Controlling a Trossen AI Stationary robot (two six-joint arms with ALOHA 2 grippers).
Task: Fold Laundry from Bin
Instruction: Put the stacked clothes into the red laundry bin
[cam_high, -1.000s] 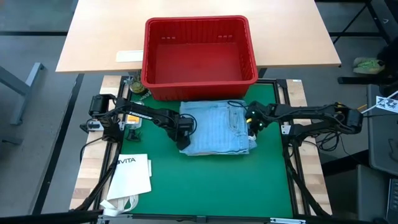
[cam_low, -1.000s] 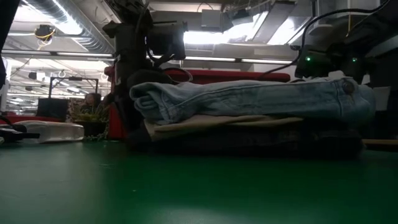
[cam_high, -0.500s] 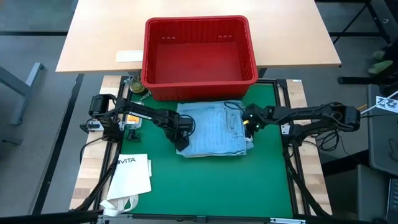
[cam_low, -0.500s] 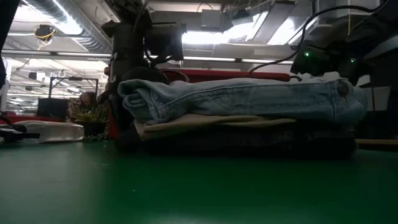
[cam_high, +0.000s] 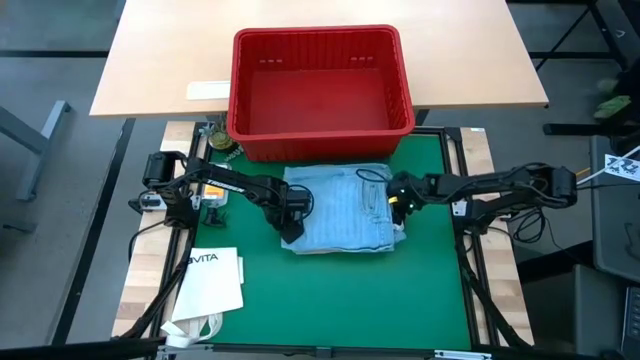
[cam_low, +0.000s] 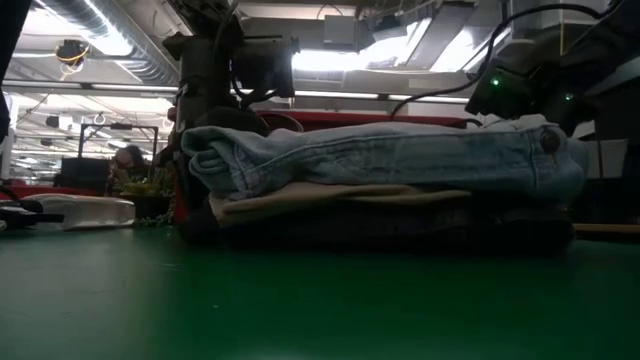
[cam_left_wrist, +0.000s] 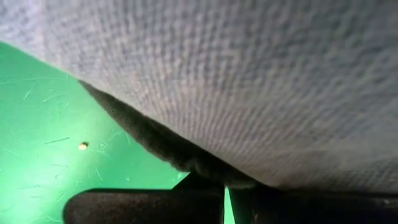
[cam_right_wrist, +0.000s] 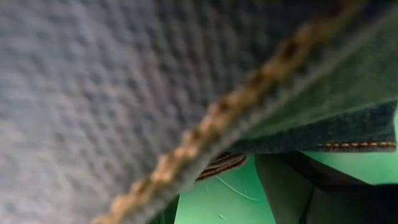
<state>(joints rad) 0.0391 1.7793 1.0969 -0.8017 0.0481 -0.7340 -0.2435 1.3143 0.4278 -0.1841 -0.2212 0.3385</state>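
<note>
A folded stack of laundry lies on the green mat (cam_high: 330, 290) just in front of the red bin (cam_high: 320, 145). Light blue jeans (cam_high: 340, 208) are on top, over a khaki garment (cam_low: 330, 198) and a dark garment (cam_low: 400, 225). My left gripper (cam_high: 291, 222) points down at the stack's left edge, shut. My right gripper (cam_high: 397, 197) slants down at the stack's right edge, open. Denim fills both wrist views, so the fingertips barely show. The bin shows no laundry inside. My left gripper stands shut against the stack's left edge (cam_left_wrist: 186, 163), fingers pointing down; the cloth lies right against the fingers (cam_left_wrist: 155, 205), with nothing between them. My right gripper meets the jeans' right edge with its stitched seam (cam_right_wrist: 261, 81), slanting down from the table's right. The jaws stand open, one finger (cam_right_wrist: 311, 186) low beside the stack; nothing is pinched.
A white paper bag printed VITA (cam_high: 212, 280) lies at the mat's near left. Small items (cam_high: 218, 140) sit beside the bin's left corner. Bare mat stretches in front of the stack. A wooden table (cam_high: 160, 60) stands under the bin's far part.
My right gripper has moved toward the table's left, staying open, and has pushed the whole stack a little leftward along the mat as my left gripper moved a little leftward too. The stack stays folded and level.
</note>
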